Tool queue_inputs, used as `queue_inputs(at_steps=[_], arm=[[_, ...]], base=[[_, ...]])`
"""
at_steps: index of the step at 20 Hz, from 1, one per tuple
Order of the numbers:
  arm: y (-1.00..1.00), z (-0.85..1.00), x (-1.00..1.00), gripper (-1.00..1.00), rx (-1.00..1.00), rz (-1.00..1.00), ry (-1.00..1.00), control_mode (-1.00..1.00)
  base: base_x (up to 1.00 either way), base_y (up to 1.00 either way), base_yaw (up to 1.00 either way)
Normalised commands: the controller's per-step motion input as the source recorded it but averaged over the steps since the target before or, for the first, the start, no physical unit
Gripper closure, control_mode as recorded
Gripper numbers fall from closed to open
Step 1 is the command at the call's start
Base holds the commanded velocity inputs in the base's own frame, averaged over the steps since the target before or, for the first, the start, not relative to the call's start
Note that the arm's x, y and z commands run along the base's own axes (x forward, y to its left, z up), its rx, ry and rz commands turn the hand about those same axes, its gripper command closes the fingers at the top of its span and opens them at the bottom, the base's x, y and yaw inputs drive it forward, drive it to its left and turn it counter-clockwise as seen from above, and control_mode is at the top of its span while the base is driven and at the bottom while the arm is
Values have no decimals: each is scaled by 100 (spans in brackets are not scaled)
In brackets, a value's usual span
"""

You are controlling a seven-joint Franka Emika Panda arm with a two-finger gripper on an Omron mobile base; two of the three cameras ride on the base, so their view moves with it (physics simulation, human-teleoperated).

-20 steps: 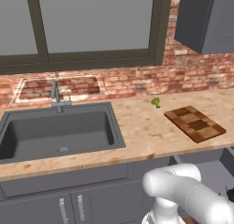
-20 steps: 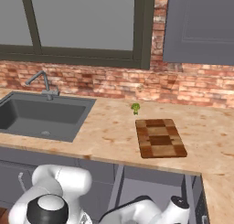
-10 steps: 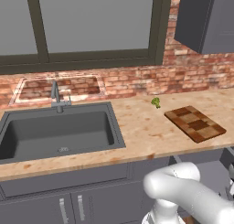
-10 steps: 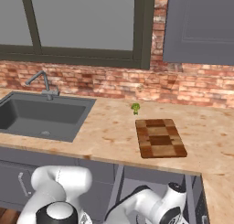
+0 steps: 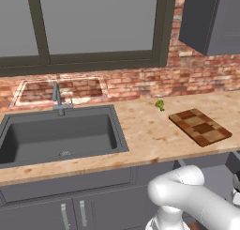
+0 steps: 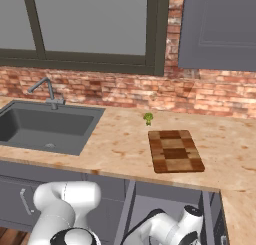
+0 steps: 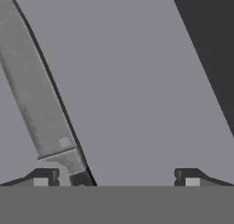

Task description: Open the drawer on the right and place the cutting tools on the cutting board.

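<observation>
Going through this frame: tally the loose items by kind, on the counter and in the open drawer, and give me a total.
Cutting board, checkered wood, on the counter: 1
Broccoli floret, green, on the counter behind the board: 1
Knife-like cutting tool, grey blade, lying on the drawer floor between the open tool's fingertips: 1
Total: 3

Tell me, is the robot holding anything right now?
No. The gripper is open over the knife in the drawer, its fingertips apart, not closed on it.
</observation>
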Motion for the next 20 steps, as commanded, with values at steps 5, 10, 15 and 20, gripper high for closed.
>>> queue_inputs(at_steps=[5,10,15,20], arm=[[-1,-30,-3,-100,0,0,0,-100],[-2,-5,-31,-100,0,0,0,-100],[-2,0,-53,-100,0,0,-1,-100],[0,0,-32,-100,0,0,-1,-100]], base=[[0,0,0],[0,0,0],[0,0,0],[0,0,0]])
